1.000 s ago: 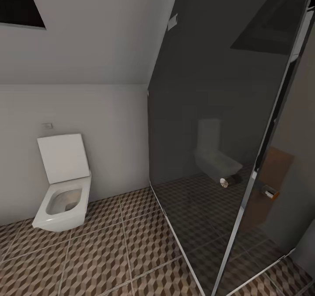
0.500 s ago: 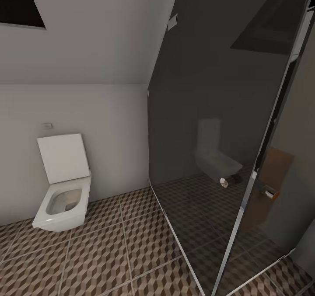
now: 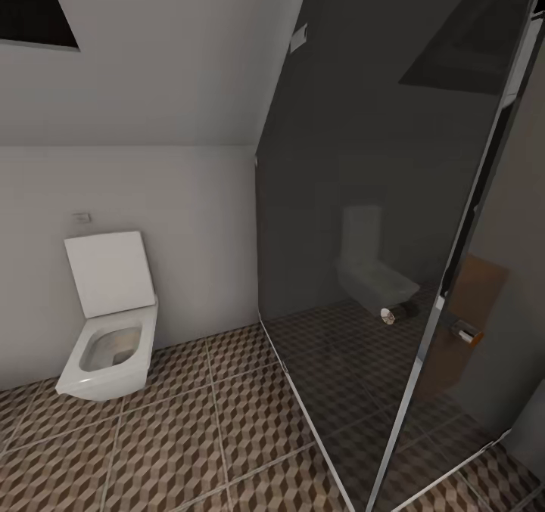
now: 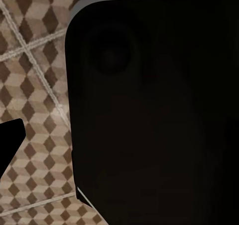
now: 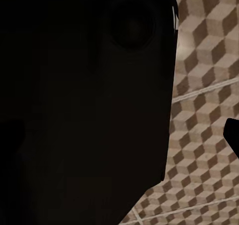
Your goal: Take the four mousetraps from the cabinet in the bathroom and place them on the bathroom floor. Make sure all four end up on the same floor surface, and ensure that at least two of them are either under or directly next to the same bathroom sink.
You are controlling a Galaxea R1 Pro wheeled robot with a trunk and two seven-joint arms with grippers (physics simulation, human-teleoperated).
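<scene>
Left hand: the left wrist view is showing a large dark body (image 4: pixel 154 110) blocking most of the frame, probably part of the robot itself, with one black tip (image 4: pixel 10 142) poking in at the edge. I cannot tell how far this hand is opening or whether it is holding anything.

Right hand: same situation. A dark mass (image 5: pixel 84 100) is covering most of the right wrist view, with a black tip (image 5: pixel 233 135) at the border. Opening and contents cannot be told. Judgement: both arms are hanging tucked close to the body, pointing down, a sensible posture for driving.

Beneath both wrists the bathroom floor (image 3: pixel 189 436) is lying in cube-pattern tiles with pale grout, bare where visible.

Head view: a white wall-hung toilet (image 3: pixel 106 330), lid up, is sitting at 8 o'clock against the white wall. From 12 to 5 o'clock a dark glass shower screen (image 3: pixel 363 232) with a chrome edge post (image 3: pixel 446 285) is standing, mirroring the toilet faintly. A toilet-roll holder (image 3: pixel 465 334) is sitting beyond the post at 4 o'clock.

No mousetrap, cabinet or sink is appearing here, so the task's things must be lying elsewhere; the robot is likely needing to turn.

Open room: tiles between toilet and glass are giving a lane; the screen's lower rail is the edge to avoid.
</scene>
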